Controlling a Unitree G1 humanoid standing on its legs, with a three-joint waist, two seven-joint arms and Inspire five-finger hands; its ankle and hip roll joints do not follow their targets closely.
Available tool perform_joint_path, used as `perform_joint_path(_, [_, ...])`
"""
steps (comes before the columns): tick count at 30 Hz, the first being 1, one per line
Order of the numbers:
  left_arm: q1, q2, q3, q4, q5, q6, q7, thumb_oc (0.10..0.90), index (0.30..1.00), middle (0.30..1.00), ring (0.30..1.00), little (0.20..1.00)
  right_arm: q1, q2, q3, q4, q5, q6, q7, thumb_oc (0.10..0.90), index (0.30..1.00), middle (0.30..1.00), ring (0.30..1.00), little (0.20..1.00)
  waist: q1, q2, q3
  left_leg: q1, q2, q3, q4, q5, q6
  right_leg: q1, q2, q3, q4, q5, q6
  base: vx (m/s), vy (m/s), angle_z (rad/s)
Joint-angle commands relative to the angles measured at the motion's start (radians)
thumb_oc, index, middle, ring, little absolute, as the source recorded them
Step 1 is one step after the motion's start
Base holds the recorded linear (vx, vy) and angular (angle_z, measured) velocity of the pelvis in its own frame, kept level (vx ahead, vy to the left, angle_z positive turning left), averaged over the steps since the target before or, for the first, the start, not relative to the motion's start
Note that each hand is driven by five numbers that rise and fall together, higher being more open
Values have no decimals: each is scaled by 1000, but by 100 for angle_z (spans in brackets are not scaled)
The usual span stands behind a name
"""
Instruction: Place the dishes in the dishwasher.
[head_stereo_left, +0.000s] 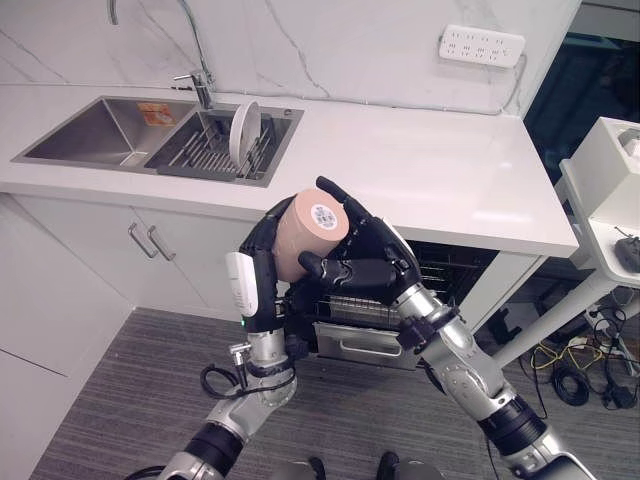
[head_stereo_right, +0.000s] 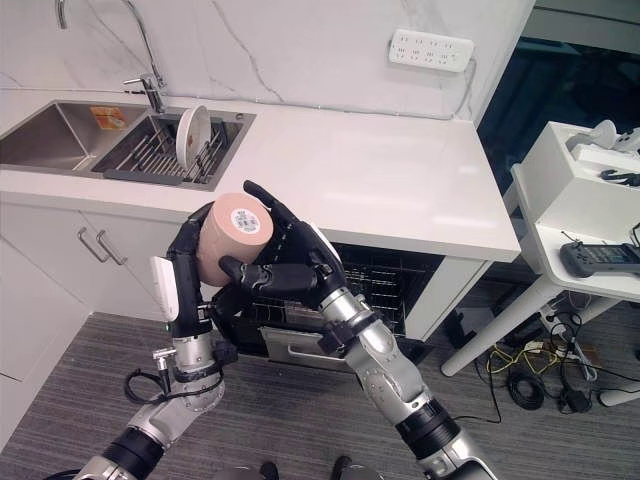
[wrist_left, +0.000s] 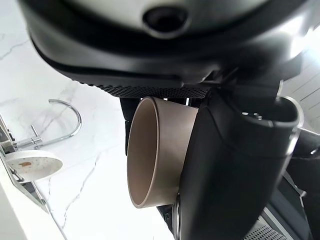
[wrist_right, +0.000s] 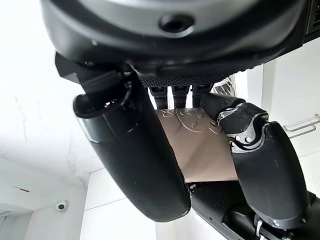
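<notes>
White countertop spans the scene above the open dishwasher, a plate stands in the sink rack, and the left hand curls around a tan cup, the right hand still open around it.

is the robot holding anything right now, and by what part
Yes: a tan cup, gripped round its side wall by the left hand only, the right hand still open around it, its stickered base facing up, above the open dishwasher.
</notes>
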Motion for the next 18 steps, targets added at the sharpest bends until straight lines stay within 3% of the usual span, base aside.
perform_joint_path(1, [-127,-15,-59,-23,70,-44,51,400,300,300,300,300,-164,99,11,-58,41,-62,-10,800,900,900,900,900,20,-21,-16,29,26,-29,24,-125,-19,92,-32,62,-23,-96,96,0,0,0])
perform_joint_path(18, [-155,-40,-108,50,122,-39,85,400,300,300,300,300,-211,155,62,-18,31,-32,-56,800,900,900,900,900,33,-22,-23,5,29,-42,24,-117,-24,88,-33,55,-23,-96,96,3,-2,1])
